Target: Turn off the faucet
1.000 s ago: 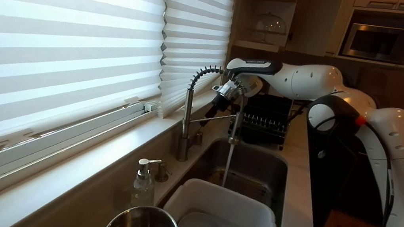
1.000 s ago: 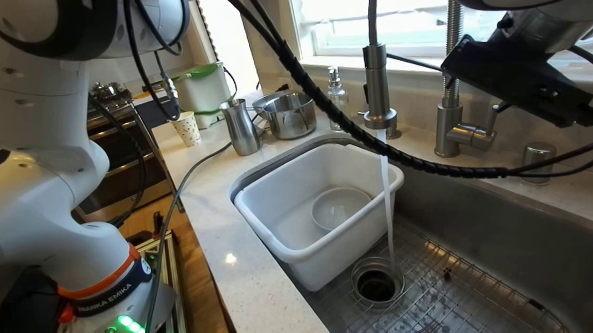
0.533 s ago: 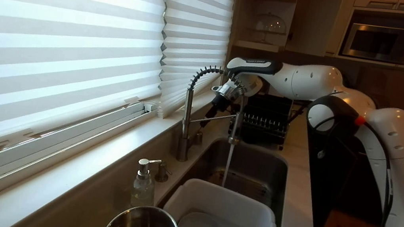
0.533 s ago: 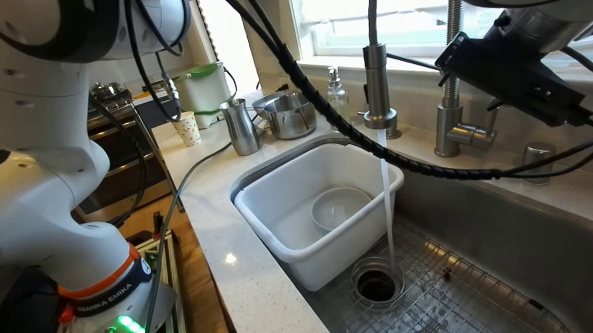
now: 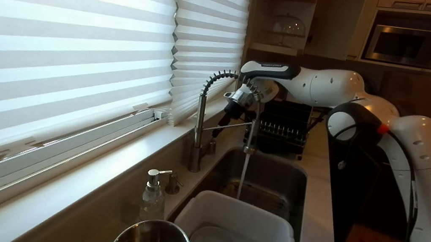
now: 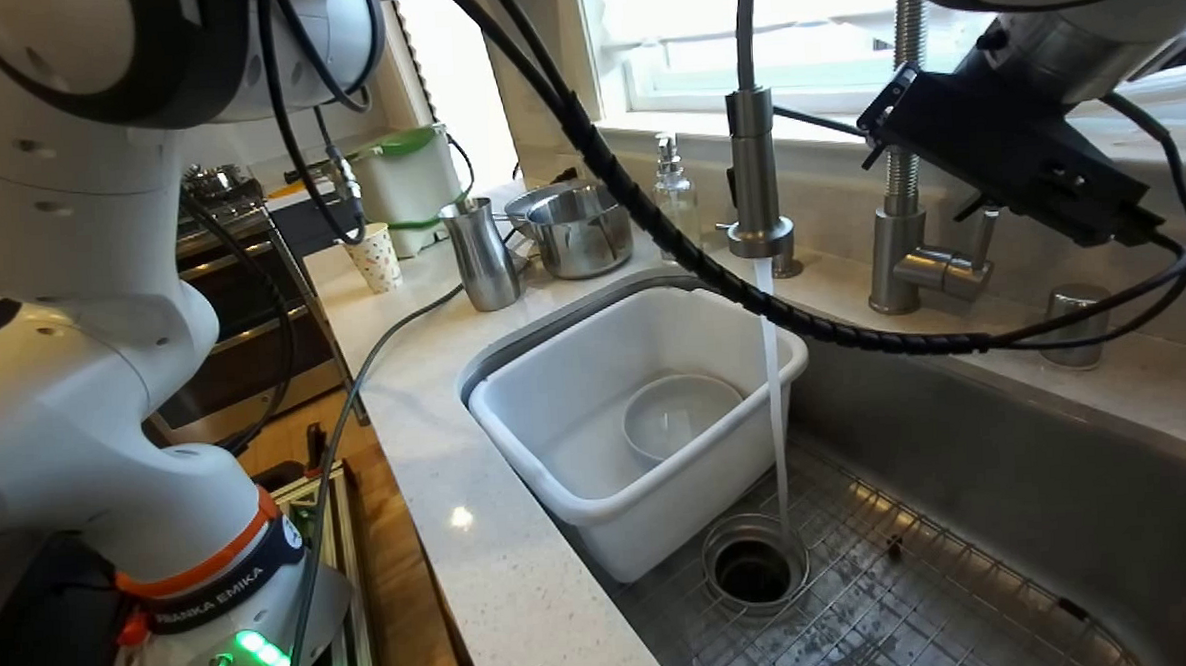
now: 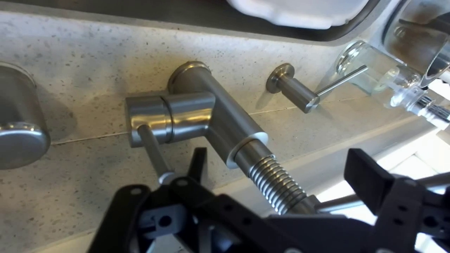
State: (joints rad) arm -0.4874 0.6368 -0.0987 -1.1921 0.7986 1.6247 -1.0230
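The silver faucet shows in both exterior views, its stem upright point(image 5: 199, 123) point(image 6: 895, 260), and water point(image 6: 773, 385) runs from its spray head point(image 6: 756, 166) into the sink. In the wrist view the faucet body point(image 7: 228, 112) crosses the middle, with its coiled spring running down between my fingers. Its side lever point(image 7: 152, 149) points at my left finger, which hides the lever's end. I cannot tell whether they touch. My gripper point(image 7: 281, 170) is open, with one finger on each side of the spring and nothing held. In an exterior view the gripper point(image 5: 218, 128) is behind the faucet stem.
A soap pump point(image 7: 295, 89), a glass bottle point(image 7: 390, 75) and a silver cylinder point(image 7: 21, 119) flank the faucet. A white tub point(image 6: 651, 511) stands in the sink. A black cable point(image 6: 648, 215) hangs across. A dish rack point(image 5: 282, 131) stands behind the sink. The window blind point(image 5: 212, 31) is close by.
My gripper has shifted slightly left toward the faucet stem and lever in an exterior view. The hanging cable moved with it. Water keeps running and the lever looks unmoved.
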